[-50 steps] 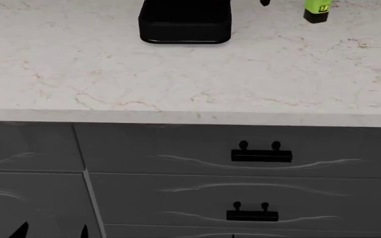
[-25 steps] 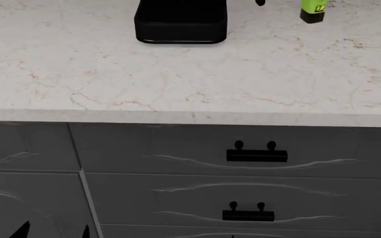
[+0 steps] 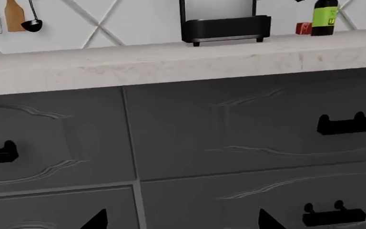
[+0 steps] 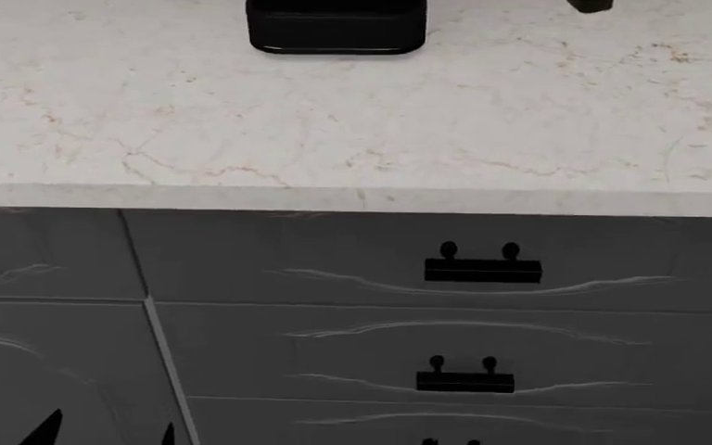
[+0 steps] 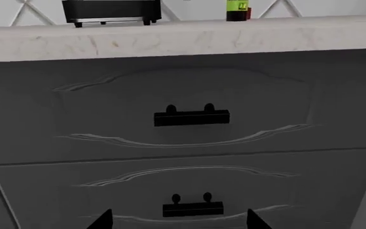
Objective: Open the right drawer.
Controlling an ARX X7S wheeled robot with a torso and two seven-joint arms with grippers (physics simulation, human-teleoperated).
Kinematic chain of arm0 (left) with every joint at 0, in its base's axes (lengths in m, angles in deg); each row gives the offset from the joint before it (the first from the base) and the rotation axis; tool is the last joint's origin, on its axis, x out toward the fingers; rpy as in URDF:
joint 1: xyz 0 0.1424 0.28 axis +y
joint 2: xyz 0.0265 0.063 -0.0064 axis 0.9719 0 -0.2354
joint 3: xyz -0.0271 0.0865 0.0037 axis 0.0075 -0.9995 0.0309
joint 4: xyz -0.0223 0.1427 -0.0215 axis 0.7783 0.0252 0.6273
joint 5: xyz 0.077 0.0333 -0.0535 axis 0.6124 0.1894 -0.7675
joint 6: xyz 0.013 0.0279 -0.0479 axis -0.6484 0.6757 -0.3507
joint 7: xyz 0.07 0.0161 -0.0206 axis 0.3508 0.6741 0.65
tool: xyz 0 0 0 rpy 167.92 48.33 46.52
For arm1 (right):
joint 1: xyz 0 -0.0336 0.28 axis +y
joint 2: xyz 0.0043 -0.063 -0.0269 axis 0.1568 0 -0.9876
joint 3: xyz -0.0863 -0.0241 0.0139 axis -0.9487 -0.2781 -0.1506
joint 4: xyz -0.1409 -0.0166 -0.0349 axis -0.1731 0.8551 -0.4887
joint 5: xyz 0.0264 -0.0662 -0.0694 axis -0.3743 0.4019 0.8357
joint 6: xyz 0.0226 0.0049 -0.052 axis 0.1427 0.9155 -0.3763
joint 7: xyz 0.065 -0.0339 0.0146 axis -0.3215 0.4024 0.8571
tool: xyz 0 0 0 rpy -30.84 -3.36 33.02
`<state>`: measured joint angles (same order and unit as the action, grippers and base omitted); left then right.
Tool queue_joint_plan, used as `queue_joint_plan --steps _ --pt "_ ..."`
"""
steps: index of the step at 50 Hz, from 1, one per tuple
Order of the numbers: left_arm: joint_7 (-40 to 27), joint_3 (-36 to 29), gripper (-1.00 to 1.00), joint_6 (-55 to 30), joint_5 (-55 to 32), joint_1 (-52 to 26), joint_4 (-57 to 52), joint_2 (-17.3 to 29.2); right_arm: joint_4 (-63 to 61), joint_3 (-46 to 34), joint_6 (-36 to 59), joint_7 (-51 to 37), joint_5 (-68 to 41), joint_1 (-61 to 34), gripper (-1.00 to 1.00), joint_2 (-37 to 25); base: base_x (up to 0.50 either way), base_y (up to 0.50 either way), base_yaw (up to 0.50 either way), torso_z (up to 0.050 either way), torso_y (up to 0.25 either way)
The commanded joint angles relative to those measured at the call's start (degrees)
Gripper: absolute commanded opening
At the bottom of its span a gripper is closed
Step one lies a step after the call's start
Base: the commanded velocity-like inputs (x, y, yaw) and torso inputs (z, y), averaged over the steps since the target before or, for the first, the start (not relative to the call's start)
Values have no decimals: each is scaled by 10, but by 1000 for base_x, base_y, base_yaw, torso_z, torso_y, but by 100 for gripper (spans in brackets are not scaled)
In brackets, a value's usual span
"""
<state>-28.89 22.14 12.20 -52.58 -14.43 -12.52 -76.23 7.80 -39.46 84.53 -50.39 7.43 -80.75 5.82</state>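
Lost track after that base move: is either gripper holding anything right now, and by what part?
Nothing is held. The right gripper and left gripper show spread fingertips with only air between, short of the right drawer; its handle is untouched.

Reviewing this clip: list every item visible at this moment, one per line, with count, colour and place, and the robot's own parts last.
Marble countertop: one, off-white with veins, above the cabinets.
Wide top right drawer: one, dark grey, wavy carved lines, just under the counter, shut; black bar handle on two ball-topped posts.
Lower wide drawers: at least two, dark grey, stacked below it, like handles.
Narrower left drawer: one, dark grey, beside the top drawer.
Black boxy appliance: one, on the counter near the wall.
Bottle with green label: one, on the counter beside a small red item.
Hanging utensils: three, on the wall.
Gripper fingertips: black tips at each wrist view's edge, left, right, apart, touching nothing.
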Motion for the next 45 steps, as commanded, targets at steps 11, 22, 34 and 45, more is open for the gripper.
queue_joint_plan --steps 11,22,34,45 --pt "-1 -9 100 1 -4 -3 4 6 -2 -7 3 -7 -4 -3 100 -5 -1 0 0 0 -99" --pt "0 -13 100 7 -6 -1 0 9 -15 -10 11 -12 -8 -1 100 -8 0 0 0 0 -106" --pt "-3 -15 100 9 -12 0 -2 12 -8 -13 6 -13 -11 -3 100 -11 -1 0 0 0 -149" --pt "-4 -19 100 19 -13 -2 9 12 1 -16 -3 -13 -12 -4 100 -12 -1 0 0 0 -148"
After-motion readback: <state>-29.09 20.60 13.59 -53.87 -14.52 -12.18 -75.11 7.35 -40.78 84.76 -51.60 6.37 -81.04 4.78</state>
